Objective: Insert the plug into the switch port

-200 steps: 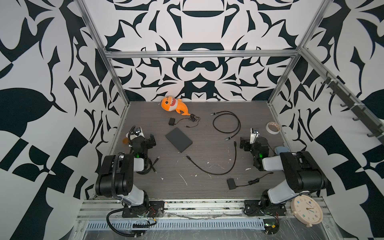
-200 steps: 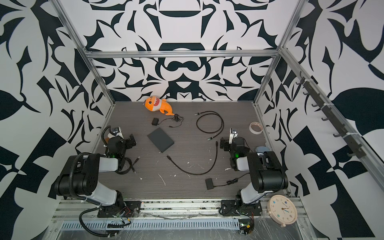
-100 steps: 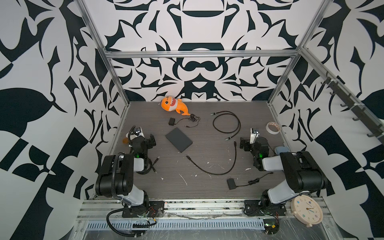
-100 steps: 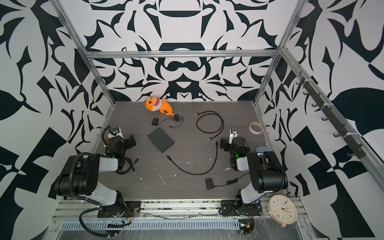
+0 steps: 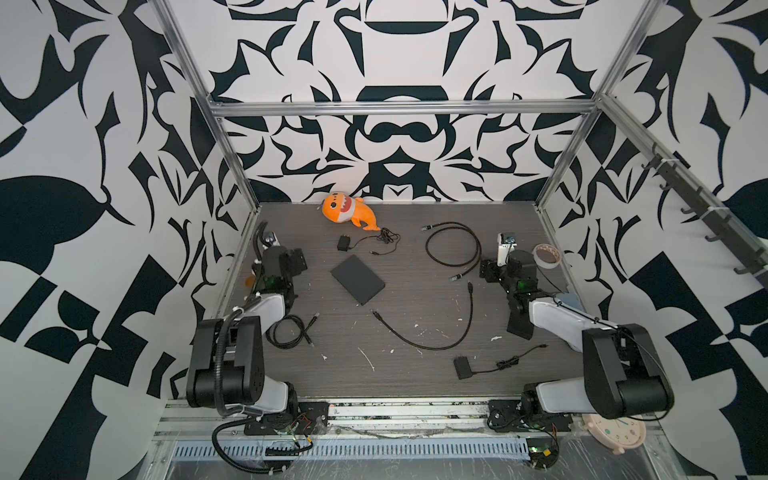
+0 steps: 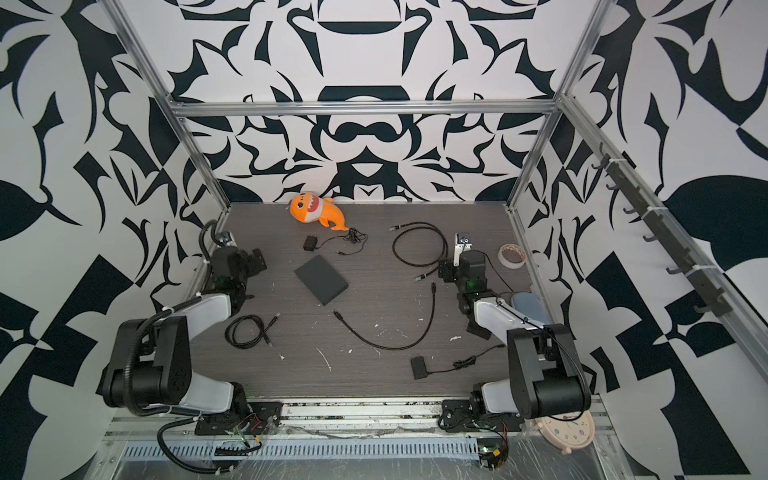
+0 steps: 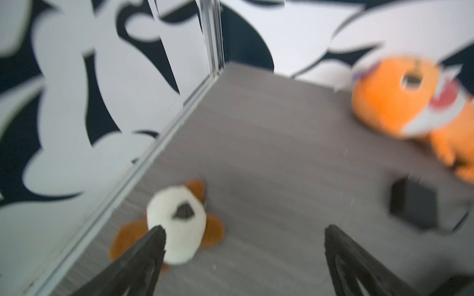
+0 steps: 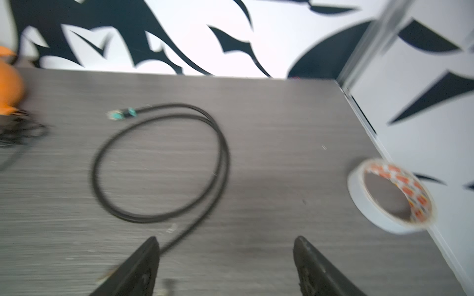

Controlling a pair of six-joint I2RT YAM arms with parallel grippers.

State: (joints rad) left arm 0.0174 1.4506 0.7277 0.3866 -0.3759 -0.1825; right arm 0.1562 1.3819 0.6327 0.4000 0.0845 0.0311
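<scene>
Flat dark grey rectangular switch box [image 5: 357,279] lies mid-table [image 5: 415,291], nothing plugged in. Metal-tipped plug [image 5: 455,276] of the black coiled cable [image 8: 159,164] lies just beside the right end effector [image 8: 224,241], whose jaws are apart and empty; left end effector [image 7: 243,230] is wide open and empty. Reach step: next calls for lowering onto the plug body and pinching it.

Center's cluttered: flat black box [image 5: 357,279] left of middle, long black cable [image 5: 471,305] snaking just near of it, cable coil [image 8: 223,156] and tape roll [image 8: 364,202] far right, orange plush [image 5: 347,210] at the far wall. Best open lane is the bare near-centre strip of table [image 5: 399,376].
</scene>
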